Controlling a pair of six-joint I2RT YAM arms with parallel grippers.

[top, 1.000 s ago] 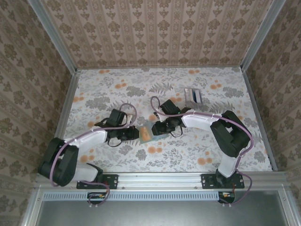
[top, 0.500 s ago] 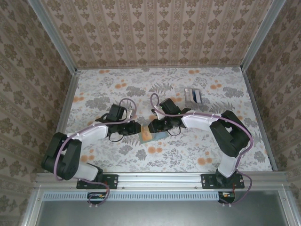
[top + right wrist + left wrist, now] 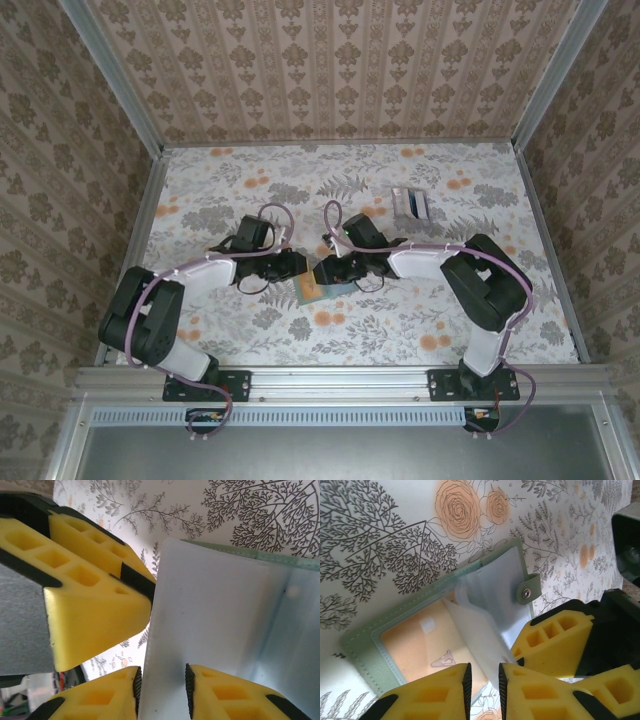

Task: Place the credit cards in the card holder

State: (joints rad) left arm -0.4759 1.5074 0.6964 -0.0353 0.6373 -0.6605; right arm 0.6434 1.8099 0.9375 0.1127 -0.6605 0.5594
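The card holder [image 3: 316, 289] lies open on the flowered table between my two grippers. Its grey-green stitched border [image 3: 361, 647] frames a clear window with orange behind it. A pale blue-grey inner flap [image 3: 225, 615] stands up from the holder, and my right gripper [image 3: 162, 686] is part open at it. My left gripper [image 3: 484, 680] straddles the corner of that same flap [image 3: 482, 630]. Its jaws are narrowly open, with a gap showing beside one pad. The credit cards [image 3: 410, 203] lie in a small stack at the back right, far from both grippers.
The right gripper's yellow finger [image 3: 555, 639] sits close beside my left jaws, so the two grippers crowd each other over the holder. Papered walls and metal rails [image 3: 150, 220] enclose the table. A snap tab [image 3: 528, 589] sticks out from the holder's edge.
The left gripper has moved right and farther back, up to the holder's flap, and its jaws have parted slightly. The right gripper has barely moved and stays part open.
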